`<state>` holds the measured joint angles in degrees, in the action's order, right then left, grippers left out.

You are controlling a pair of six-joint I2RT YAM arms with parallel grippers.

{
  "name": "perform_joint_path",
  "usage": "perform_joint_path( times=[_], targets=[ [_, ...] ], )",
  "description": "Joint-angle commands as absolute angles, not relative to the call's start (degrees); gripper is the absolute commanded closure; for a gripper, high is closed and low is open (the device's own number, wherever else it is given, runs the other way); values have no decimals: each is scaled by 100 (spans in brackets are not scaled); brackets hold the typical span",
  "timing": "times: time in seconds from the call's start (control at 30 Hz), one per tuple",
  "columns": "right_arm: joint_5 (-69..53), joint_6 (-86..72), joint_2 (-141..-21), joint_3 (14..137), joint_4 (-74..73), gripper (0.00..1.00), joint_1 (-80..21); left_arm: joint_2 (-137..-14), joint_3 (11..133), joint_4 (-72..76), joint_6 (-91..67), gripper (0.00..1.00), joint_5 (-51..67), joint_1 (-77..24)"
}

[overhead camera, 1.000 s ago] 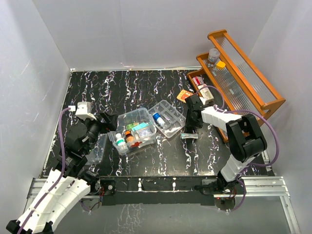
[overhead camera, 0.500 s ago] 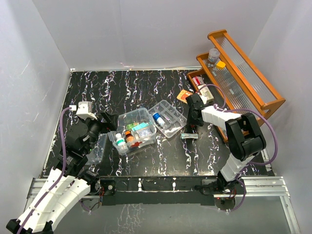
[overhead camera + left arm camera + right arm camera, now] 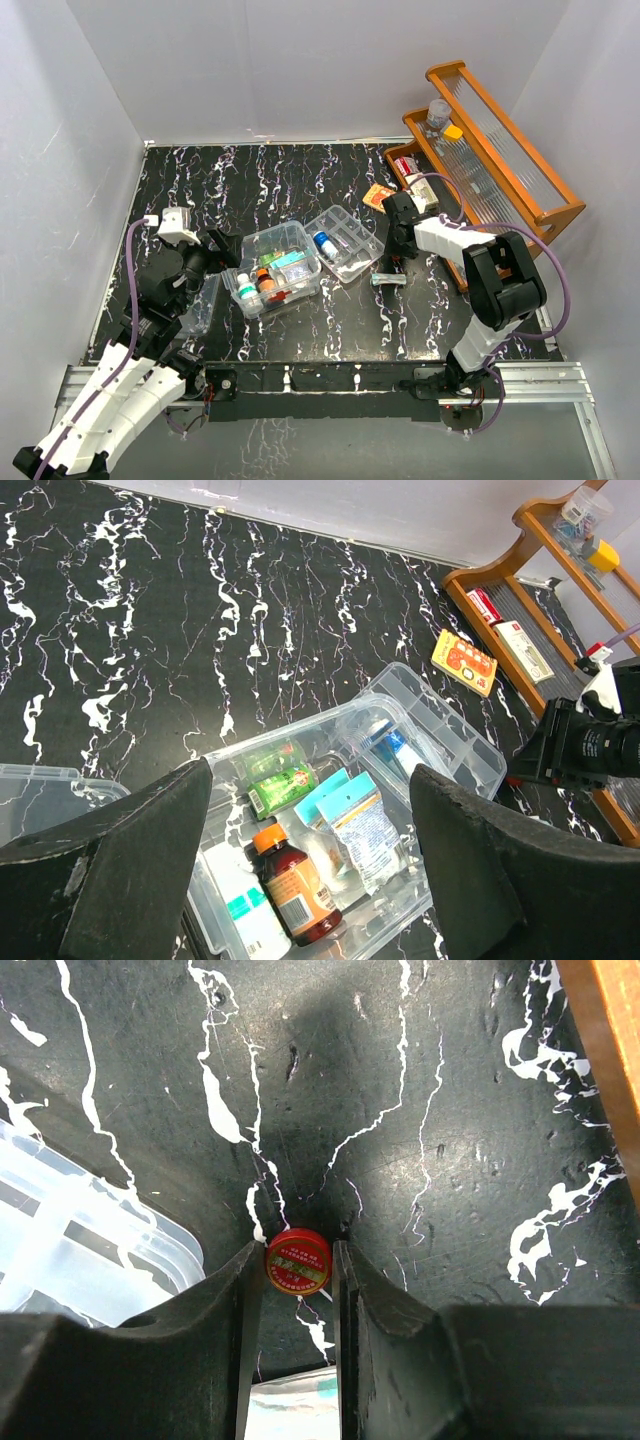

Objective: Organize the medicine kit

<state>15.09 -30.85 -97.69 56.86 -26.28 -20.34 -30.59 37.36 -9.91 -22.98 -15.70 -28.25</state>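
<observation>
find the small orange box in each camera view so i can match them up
top external: orange box on the table, just left of the wooden rack.
left wrist: upper right, beside the rack's low end.
right wrist: not in it; only the rack's edge, top right.
shared landmark: the wooden rack.

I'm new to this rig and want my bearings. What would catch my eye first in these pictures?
The clear medicine kit, open and packed with bottles and packets, sits in the middle of the black marble table. A bright orange wooden rack stands at the right edge. Right of the kit, the right gripper points down with a small red disc between its fingers.
</observation>
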Motion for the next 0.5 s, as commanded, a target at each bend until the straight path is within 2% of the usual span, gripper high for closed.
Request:
perform_joint_path(
  times=[0.0,0.2,0.47],
  targets=[
    [1678,-3146,-9550,5591,-2549,76,-1986,-3017,3740,-988,-2296,21,-1694,-2821],
    [1769,-2973,-8866,5693,-2548,75,-1979,-2962,3785,-1183,-2407,21,-2195,-2821],
    [1388,-3026,-8771,6245,-2756,75,-2022,-2825,3785,-1345,-2509,21,-2643,-2817]
  ],
)
